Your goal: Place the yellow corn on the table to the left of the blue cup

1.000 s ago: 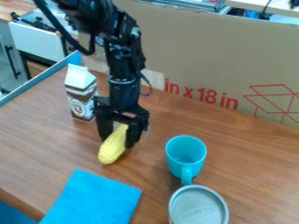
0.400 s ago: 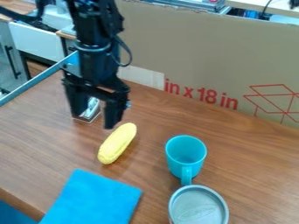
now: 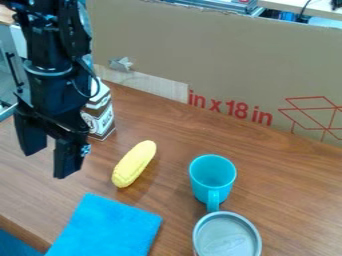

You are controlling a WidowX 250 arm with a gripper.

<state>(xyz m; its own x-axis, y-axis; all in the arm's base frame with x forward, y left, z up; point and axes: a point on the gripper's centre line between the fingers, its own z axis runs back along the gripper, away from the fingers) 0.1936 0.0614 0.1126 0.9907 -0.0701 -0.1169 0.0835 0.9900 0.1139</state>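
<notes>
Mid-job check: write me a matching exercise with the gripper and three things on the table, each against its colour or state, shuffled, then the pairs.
1. Gripper
2. Corn
3. Mug
4. Cloth

A. Upright, turquoise
B. Open, holding nothing
C. Lying flat, blue
D. Lying on its side, yellow

Pairs: 1-B, 2-D, 3-A, 4-C

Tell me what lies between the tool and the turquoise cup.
In the camera view, a yellow corn cob lies on the wooden table between the tool and the turquoise cup, touching neither.
</notes>
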